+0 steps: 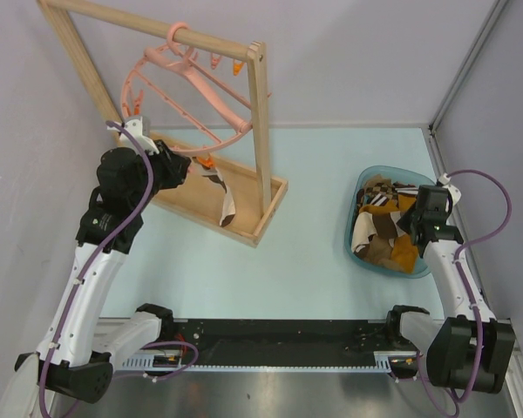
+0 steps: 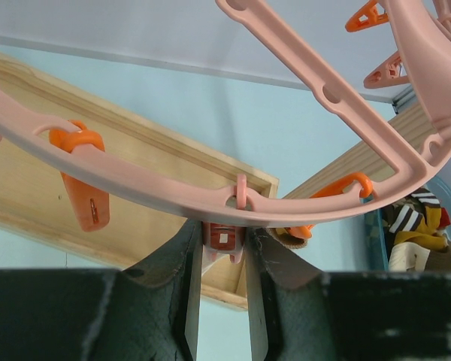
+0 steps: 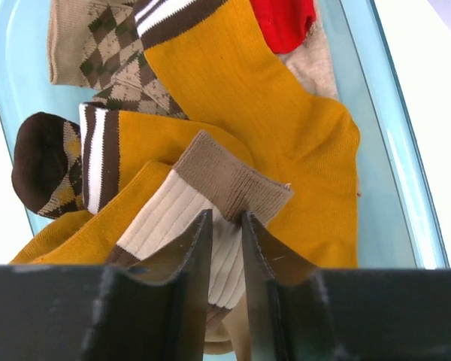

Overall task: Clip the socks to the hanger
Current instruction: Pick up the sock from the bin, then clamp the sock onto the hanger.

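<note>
The left claw (image 2: 224, 259) clenches a pink clip (image 2: 224, 237) on the hanger (image 2: 135, 197), likely to spread it; the right claw (image 3: 227, 226) straddles a cream sock (image 3: 165, 218), grip unclear.

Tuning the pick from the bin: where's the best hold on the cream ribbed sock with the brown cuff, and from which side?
Take the brown cuff, coming straight down from above. The cream sock lies topmost on the yellow socks in the bin, and its cuff lies flat with a free edge.

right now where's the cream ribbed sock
The cream ribbed sock lies atop mustard socks in the blue basket, top view's right, at the right gripper's fingertips.
</note>
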